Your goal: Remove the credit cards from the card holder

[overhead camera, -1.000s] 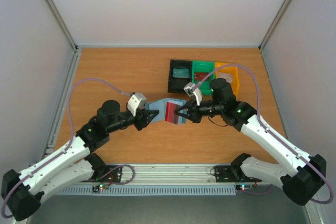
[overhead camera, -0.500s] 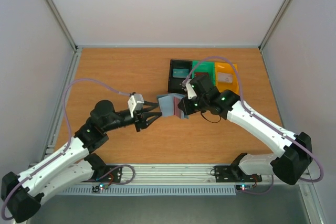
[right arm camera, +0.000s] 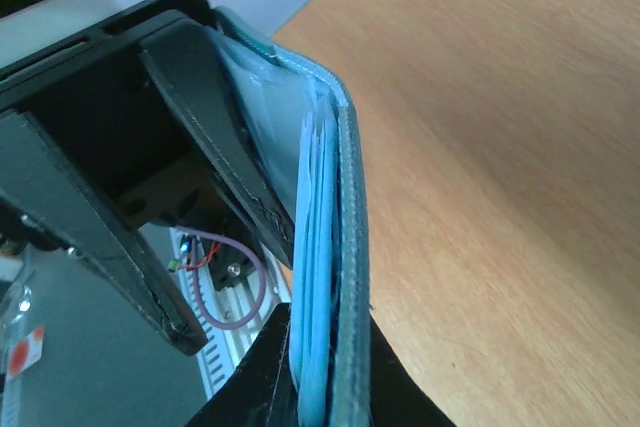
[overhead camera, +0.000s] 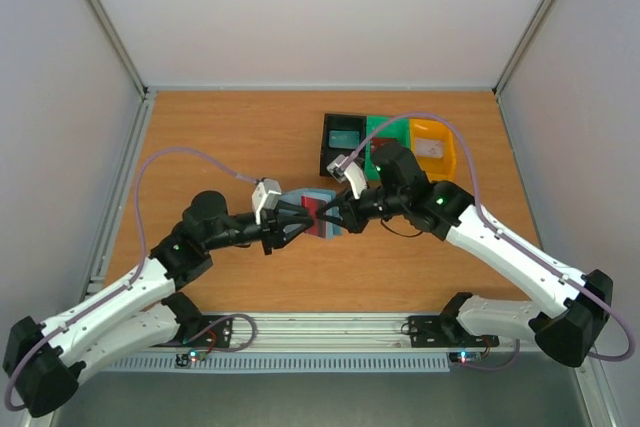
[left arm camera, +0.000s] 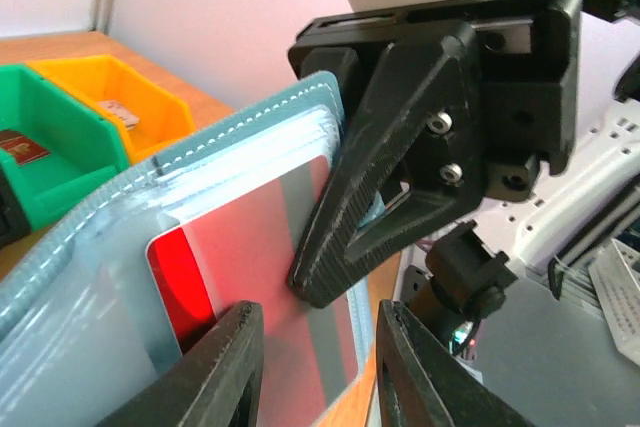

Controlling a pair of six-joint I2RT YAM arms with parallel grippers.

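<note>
Right end effector (right arm camera: 330, 357) clamped on the card holder (left arm camera: 110, 247), left end effector (left arm camera: 318, 357) narrowly open at the lower edge of the red credit card (left arm camera: 250, 257), near the middle of the desk (overhead camera: 220, 137).

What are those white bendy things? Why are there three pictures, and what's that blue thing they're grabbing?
They are two robot arms, and each one ends in a two-finger pincer called a gripper. The big picture looks down from above. The other two pictures come from small cameras on the arms' wrists. On the wooden table stand a black bin, a green bin and a yellow bin. The right gripper is pinching the edge of a blue-grey card holder. The left gripper has its fingers apart, right at a red card sticking out of a pocket.
</note>
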